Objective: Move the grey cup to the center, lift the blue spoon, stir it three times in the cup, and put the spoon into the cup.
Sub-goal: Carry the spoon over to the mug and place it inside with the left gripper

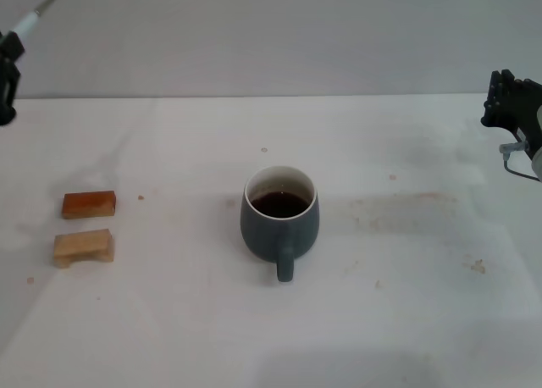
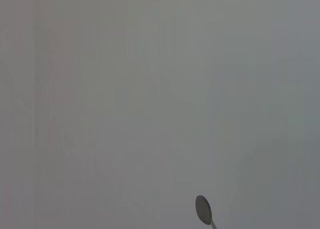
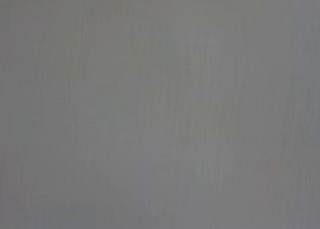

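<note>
Head view: the grey cup (image 1: 280,221) sits at mid-table holding dark liquid, handle toward the robot. The left gripper (image 1: 7,74), raised at the far left edge, pinches the blue spoon (image 1: 47,5), which angles up and away. The right gripper (image 1: 514,108) hangs idle at far right; its finger state cannot be told. Two wooden blocks (image 1: 85,225) lie left of the cup.

Left wrist view: only the spoon's metal bowl (image 2: 203,209) shows against blank grey.

Right wrist view: nothing but grey.

The spoon looks light, thin and slippery, likely best held at its handle; the ceramic cup appears heavy and breakable.
</note>
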`<action>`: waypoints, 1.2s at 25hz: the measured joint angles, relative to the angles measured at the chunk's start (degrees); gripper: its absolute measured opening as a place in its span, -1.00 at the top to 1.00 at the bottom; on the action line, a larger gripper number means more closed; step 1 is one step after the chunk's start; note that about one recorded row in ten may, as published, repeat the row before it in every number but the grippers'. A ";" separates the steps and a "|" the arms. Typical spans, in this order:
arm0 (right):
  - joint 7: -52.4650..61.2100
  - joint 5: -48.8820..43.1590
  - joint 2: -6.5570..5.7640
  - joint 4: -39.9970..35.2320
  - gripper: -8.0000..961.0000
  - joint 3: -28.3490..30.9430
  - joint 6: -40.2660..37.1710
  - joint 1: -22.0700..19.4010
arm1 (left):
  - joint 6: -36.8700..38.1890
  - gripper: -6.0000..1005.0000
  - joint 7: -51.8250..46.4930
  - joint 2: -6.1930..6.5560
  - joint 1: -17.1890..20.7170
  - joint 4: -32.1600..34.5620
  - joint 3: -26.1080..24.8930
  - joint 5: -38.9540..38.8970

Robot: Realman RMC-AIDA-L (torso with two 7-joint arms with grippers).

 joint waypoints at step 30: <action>0.00 0.00 0.00 0.12 0.83 0.71 0.44 0.14 | 22.17 0.65 0.28 8.96 -13.01 16.47 13.18 0.03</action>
